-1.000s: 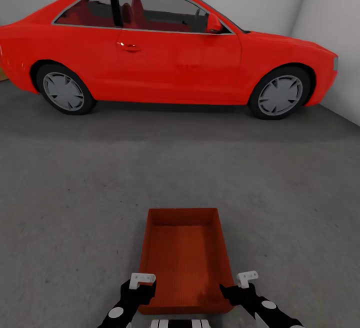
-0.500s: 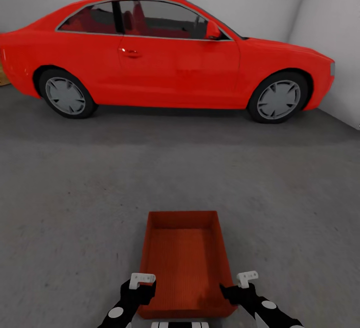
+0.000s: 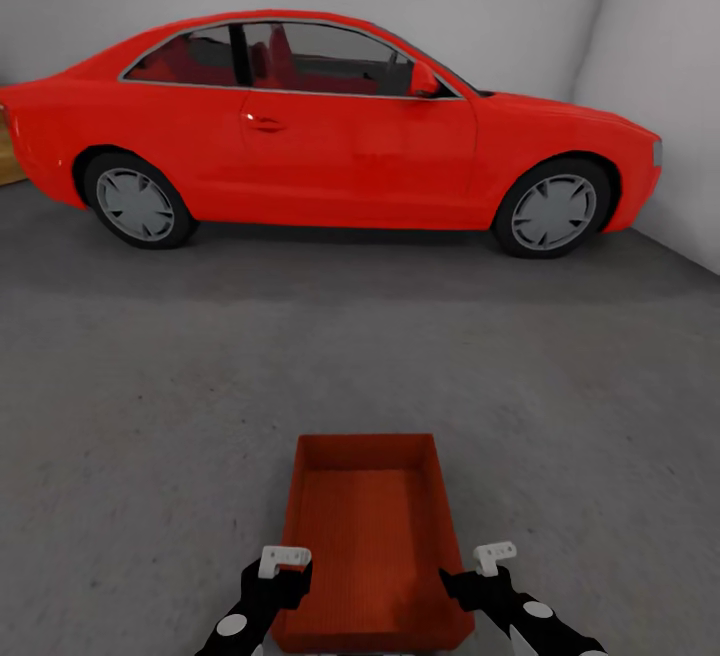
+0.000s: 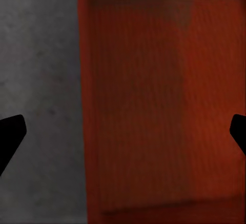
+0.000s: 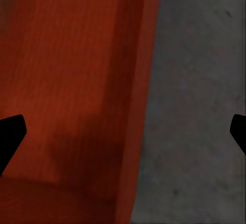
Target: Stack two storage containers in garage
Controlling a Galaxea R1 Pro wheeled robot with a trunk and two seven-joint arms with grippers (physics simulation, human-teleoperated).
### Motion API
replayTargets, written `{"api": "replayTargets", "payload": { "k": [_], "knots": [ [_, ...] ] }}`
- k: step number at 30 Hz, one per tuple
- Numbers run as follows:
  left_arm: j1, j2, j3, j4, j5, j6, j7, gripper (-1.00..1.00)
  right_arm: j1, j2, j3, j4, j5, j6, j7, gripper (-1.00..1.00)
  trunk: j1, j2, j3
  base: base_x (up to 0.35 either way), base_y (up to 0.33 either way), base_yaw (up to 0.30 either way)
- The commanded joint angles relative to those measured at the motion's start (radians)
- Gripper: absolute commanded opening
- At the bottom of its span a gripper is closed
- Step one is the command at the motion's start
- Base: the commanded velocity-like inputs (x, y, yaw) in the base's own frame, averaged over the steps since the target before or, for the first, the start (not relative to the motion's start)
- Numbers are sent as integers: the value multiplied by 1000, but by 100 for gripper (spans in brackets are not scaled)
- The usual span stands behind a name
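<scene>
Sitting on the dark grey floor [image 3: 150, 416] of the garage, one orange-red container [image 3: 370, 536] lies between the two grippers. The left gripper [image 3: 284, 566] is by its left wall and the right gripper [image 3: 490, 564] by its right wall. Both have their fingers spread wide, holding nothing. A big red car [image 3: 330, 126] is parked well beyond.

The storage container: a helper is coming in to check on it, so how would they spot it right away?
Start from the big red car parked along the white back wall. Come toward the robot across the dark grey floor; the storage container sits low down between the left pincer and right pincer. It is the small, open-topped, orange-red rectangular bin, empty inside.
</scene>
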Motion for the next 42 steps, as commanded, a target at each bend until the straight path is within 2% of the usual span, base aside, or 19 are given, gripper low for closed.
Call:
{"api": "replayTargets", "payload": {
  "k": [1,13,16,18,21,24,29,34,36,37,38,39,40,41,42],
  "knots": [
    [-1,1,-7,0,10,-1,8,100,0,0,-5,1,9,-3,3,100,-4,7,2,0,0,0],
    [-1,1,-7,-6,12,-1,8,100,0,-2,-6,-4,8,-3,3,100,-50,91,40,0,0,0],
    [-1,3,-7,-45,12,2,8,100,0,-3,-6,-8,7,-3,3,100,-50,91,40,0,0,0],
    [-1,14,-9,-96,13,7,8,100,0,-3,-6,-11,7,-2,3,100,-50,91,40,0,0,0],
    [8,47,-9,-181,17,13,8,100,0,-6,-8,-15,5,0,4,100,-50,91,40,0,0,0],
    [21,69,-9,-256,27,33,9,100,0,-8,-10,-16,3,0,4,100,-50,91,40,0,0,0],
    [27,85,-8,-311,44,107,8,100,0,-9,-10,-31,1,2,5,100,-50,91,40,0,0,0],
    [30,104,-4,-348,48,134,10,100,0,-4,-10,-92,1,10,7,100,-58,105,46,0,0,0],
    [30,108,13,-355,47,141,10,100,0,-4,-9,-102,2,11,7,100,-65,119,53,0,0,0],
    [30,109,44,-360,48,146,10,100,-1,-5,-9,-118,2,13,8,100,-69,126,56,0,0,0],
    [30,109,56,-362,48,147,10,100,-2,-5,-9,-128,2,14,8,100,-73,133,59,0,0,0],
    [30,110,93,-381,48,151,10,100,-6,-6,-9,-170,2,31,8,100,-77,140,62,0,0,0],
    [30,111,106,-391,48,155,10,100,-6,-6,-9,-188,2,43,8,100,-81,147,65,0,0,0],
    [30,111,131,-416,47,173,10,100,-8,-6,-9,-232,1,79,8,100,-85,154,68,0,0,0],
    [30,113,191,-473,44,265,11,100,-10,-8,-10,-344,0,204,8,100,-88,161,71,0,0,0]
  ]
}}
